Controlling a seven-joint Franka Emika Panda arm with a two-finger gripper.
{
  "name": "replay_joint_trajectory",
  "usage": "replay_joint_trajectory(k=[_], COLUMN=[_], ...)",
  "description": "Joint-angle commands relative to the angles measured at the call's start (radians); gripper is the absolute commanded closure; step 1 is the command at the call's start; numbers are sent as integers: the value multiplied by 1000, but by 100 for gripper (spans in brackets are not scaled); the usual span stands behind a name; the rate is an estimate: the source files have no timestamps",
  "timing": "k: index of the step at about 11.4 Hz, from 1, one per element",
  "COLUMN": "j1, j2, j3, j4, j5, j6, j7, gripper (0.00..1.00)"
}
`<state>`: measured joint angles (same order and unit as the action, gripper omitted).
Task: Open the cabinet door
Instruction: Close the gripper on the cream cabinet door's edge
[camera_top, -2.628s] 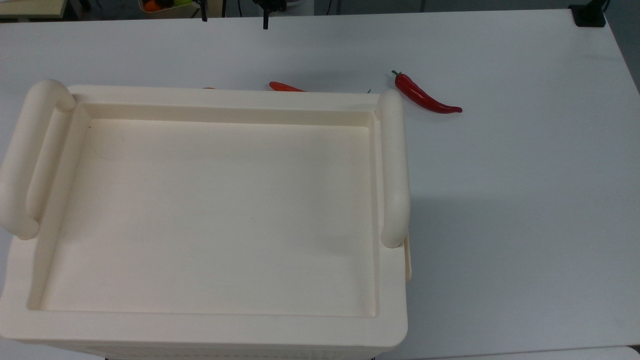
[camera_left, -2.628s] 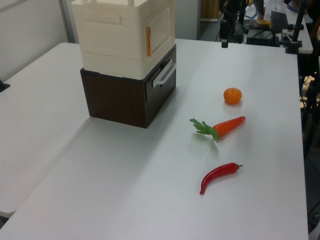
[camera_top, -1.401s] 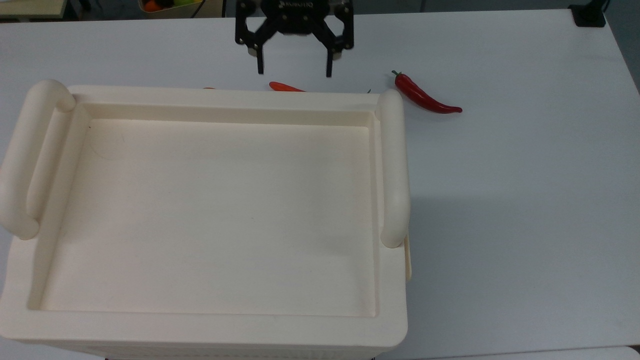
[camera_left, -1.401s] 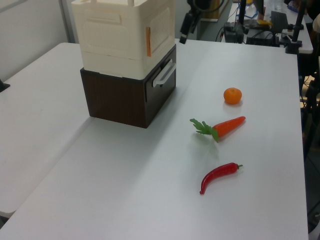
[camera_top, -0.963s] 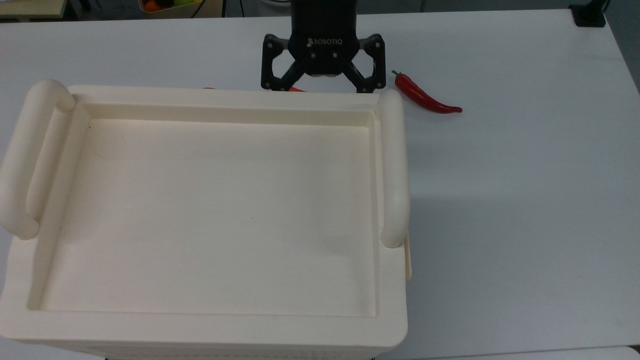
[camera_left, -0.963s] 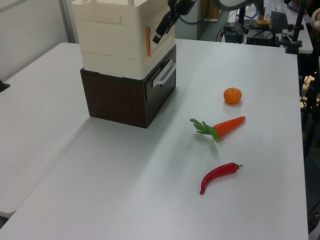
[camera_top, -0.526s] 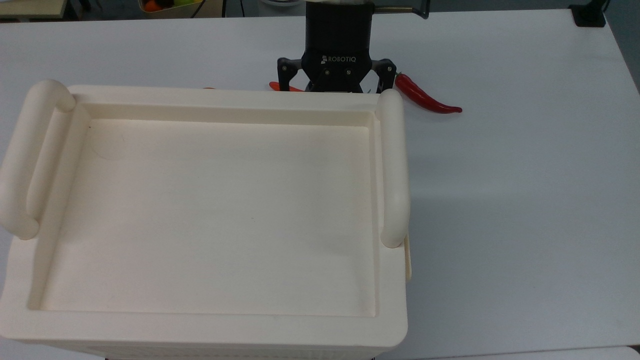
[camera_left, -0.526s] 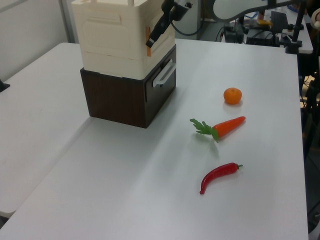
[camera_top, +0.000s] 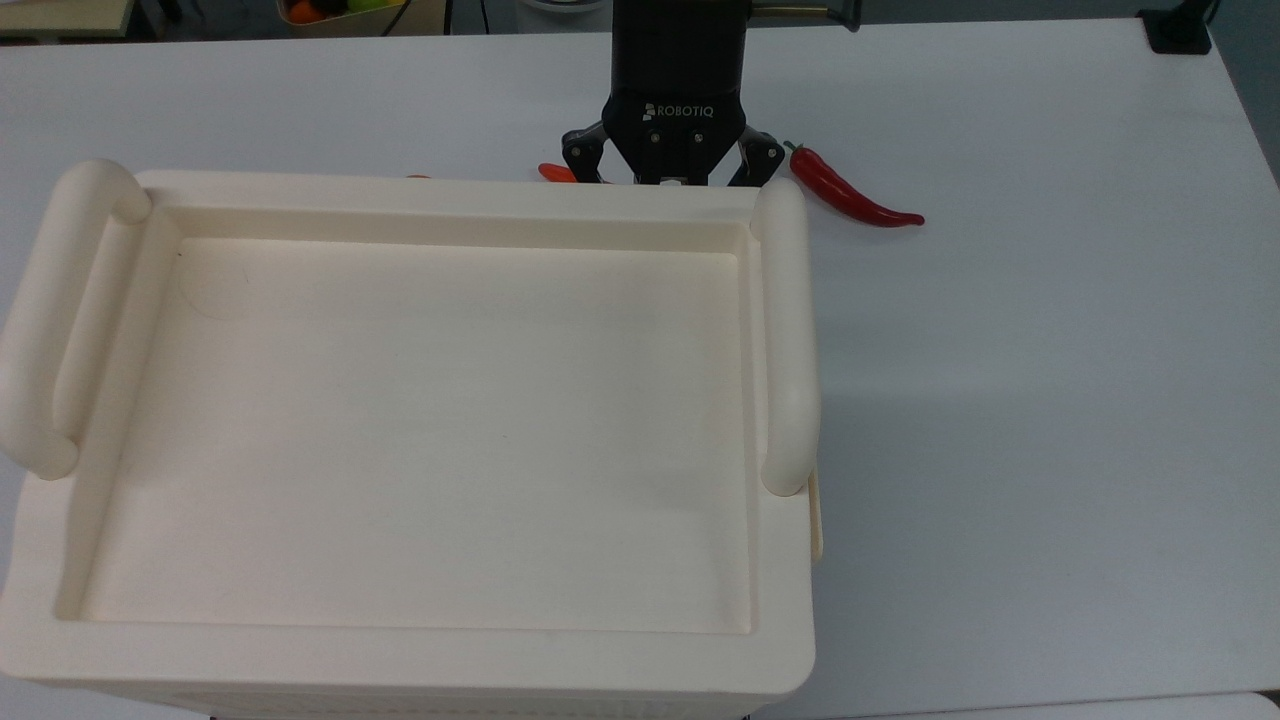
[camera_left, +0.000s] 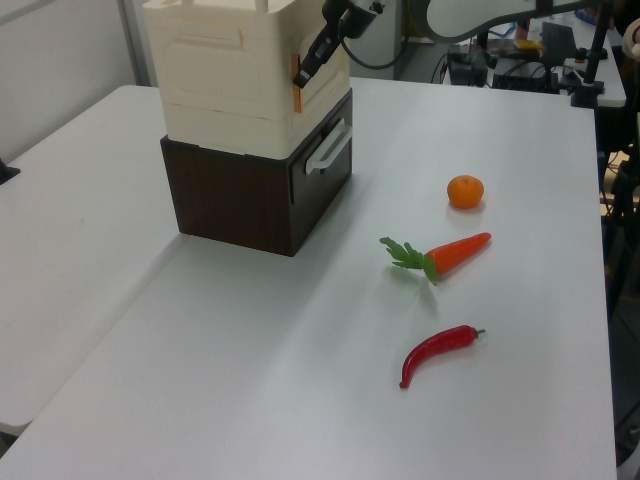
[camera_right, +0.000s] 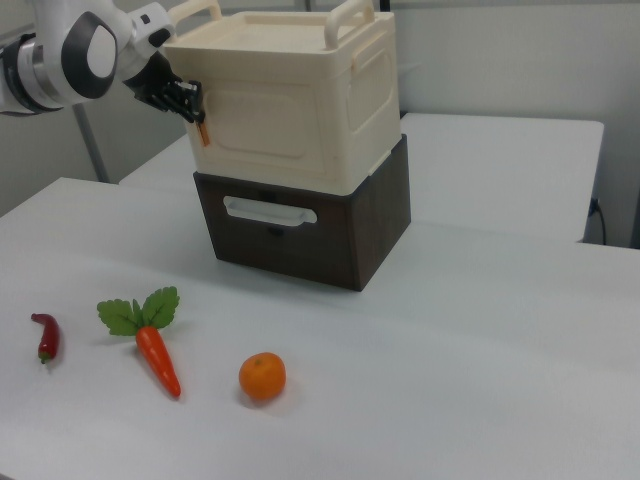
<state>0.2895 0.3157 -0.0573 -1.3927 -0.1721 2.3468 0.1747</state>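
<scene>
One hand (camera_right: 196, 112) sits at the cabinet door (camera_right: 275, 123)'s orange edge tab (camera_left: 296, 76), at 9 o'clock in the right view. Its fingers look nearly closed around that tab, though contact is unclear. Three toy foods lie on the tabletop (camera_left: 300, 380).

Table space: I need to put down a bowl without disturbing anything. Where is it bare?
The table is bare in the left view's foreground, between the dark drawer unit and the red chili. It is crowded where the orange, carrot and chili lie, and at the cream cabinet, where the gripper works.
</scene>
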Motion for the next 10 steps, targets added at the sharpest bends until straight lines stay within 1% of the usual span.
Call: replay_joint_trajectory(k=[1, 3, 8, 9, 10], j1=[5, 5, 13, 13, 11], j2=[-21, -44, -101, -110, -115], j3=[-10, -10, -10, -9, -9], j4=[-17, -35, -39, -37, -34], j5=[-10, -10, -9, -6, -3], j6=[-4, -42, -201, -224, -247], j7=[34, 45, 48, 48, 46], gripper=[84, 85, 84, 69, 50])
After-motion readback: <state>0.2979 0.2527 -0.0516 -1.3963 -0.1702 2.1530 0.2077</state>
